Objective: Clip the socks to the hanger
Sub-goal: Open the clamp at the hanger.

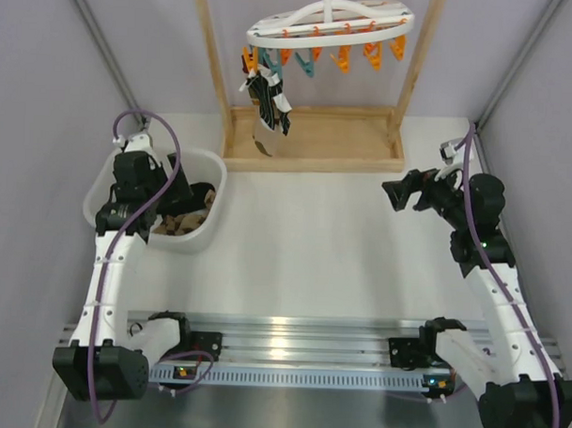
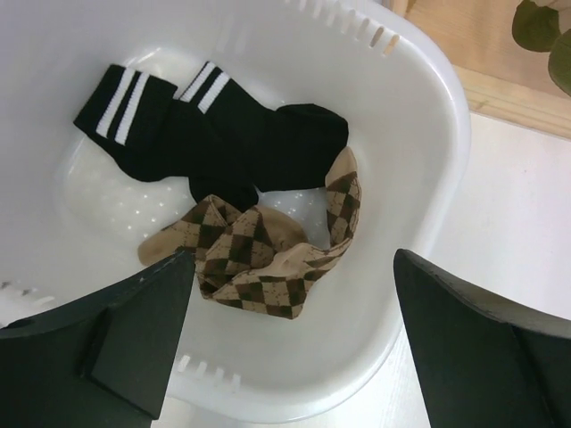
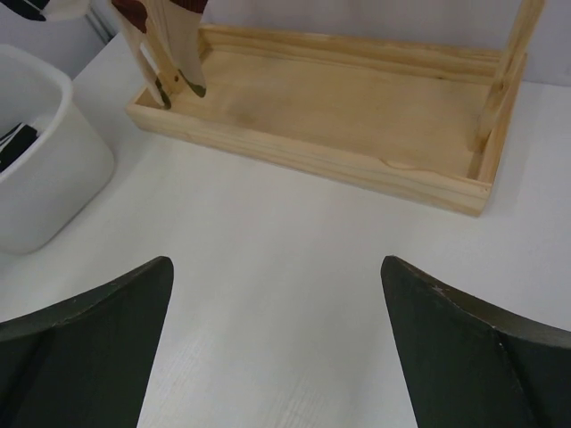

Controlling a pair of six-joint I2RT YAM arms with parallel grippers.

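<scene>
The white oval hanger [image 1: 330, 23] hangs at the top of the wooden stand, with orange and teal pegs below it. Patterned socks hang clipped at its left end. In the left wrist view, two black socks with white cuff bands [image 2: 214, 134] and brown argyle socks [image 2: 259, 254] lie in the white tub [image 2: 428, 107]. My left gripper [image 2: 290, 312] is open and empty above the tub's near wall. My right gripper [image 3: 277, 294] is open and empty above bare table, in front of the stand.
The wooden stand [image 1: 312, 140] has a tray base and two uprights at the back middle. The tub [image 1: 209, 164] sits at the left. A metal rail [image 1: 291, 350] runs along the near edge. Grey walls close in both sides.
</scene>
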